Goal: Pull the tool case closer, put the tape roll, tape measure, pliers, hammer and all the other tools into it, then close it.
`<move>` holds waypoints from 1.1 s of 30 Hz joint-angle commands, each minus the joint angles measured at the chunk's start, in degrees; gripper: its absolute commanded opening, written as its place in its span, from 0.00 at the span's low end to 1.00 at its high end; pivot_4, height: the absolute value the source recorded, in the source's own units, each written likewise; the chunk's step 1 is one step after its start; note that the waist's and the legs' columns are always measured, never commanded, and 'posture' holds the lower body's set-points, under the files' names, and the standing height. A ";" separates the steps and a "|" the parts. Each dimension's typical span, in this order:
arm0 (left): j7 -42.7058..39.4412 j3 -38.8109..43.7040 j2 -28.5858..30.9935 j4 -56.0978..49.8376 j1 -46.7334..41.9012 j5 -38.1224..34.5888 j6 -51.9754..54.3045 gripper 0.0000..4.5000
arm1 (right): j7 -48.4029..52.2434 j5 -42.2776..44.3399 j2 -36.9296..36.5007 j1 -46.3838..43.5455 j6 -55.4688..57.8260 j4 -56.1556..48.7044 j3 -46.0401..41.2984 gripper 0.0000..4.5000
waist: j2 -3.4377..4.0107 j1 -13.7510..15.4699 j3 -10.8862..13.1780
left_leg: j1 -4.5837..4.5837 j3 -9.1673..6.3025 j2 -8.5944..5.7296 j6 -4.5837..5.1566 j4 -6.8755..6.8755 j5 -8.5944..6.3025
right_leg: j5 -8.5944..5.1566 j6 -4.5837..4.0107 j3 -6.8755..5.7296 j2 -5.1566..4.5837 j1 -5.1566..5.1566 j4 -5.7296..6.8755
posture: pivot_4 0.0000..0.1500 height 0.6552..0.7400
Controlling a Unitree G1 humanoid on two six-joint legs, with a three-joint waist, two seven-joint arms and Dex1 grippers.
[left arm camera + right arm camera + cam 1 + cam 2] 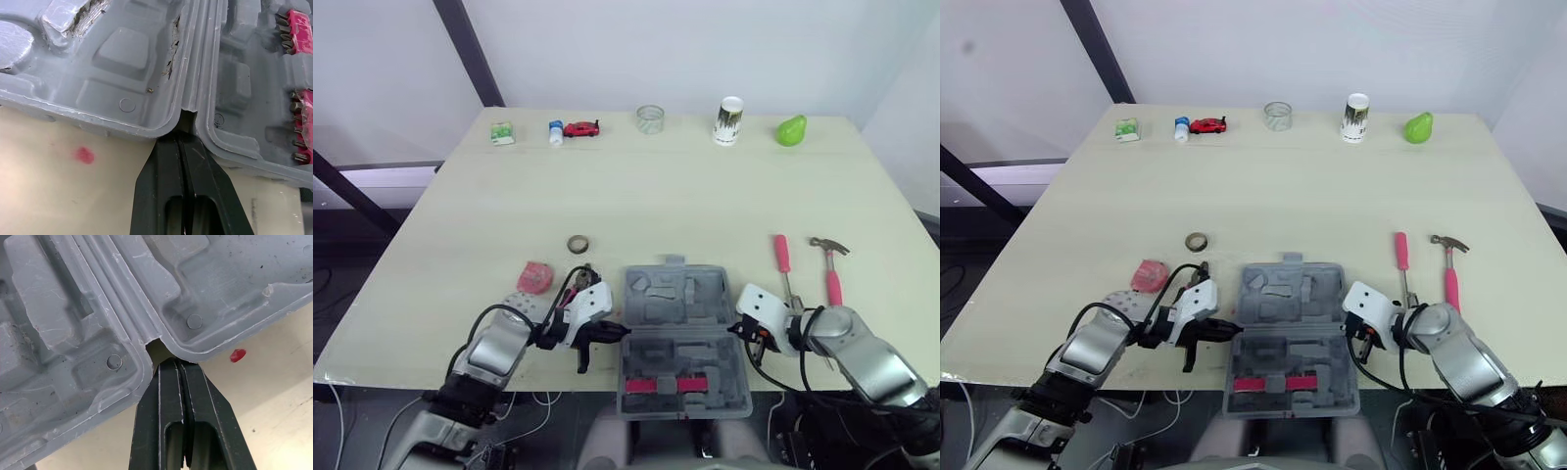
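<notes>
I judge this is the first step: drawing the one open tool case [685,338] toward 6 o'clock. My left gripper [617,334] at its 9 o'clock and my right gripper [740,331] at 3 are both clenched, tips wedged in the hinge notches (grasping nothing). Next comes a level, matched pull. One hammer [832,274] and one screwdriver [783,259] lie at 2 o'clock, one tape measure [535,277] at 10, one tape roll [578,244] at 11.

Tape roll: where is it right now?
In the left eye view, the tape roll lies flat on the robot's left, just beyond the pink tape measure and left of the open tool case.
</notes>
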 commanded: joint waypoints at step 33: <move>3.29 9.86 3.96 -4.28 7.58 -9.21 -1.42 0.01 | -2.85 6.88 -5.61 9.14 -2.60 -3.87 -15.56 0.00 | 0.05 -0.05 0.01 | 0.00 -0.04 0.09 0.00 0.00 0.00 | -0.01 0.00 -0.02 -0.02 0.01 -0.01 | 1.00 1.00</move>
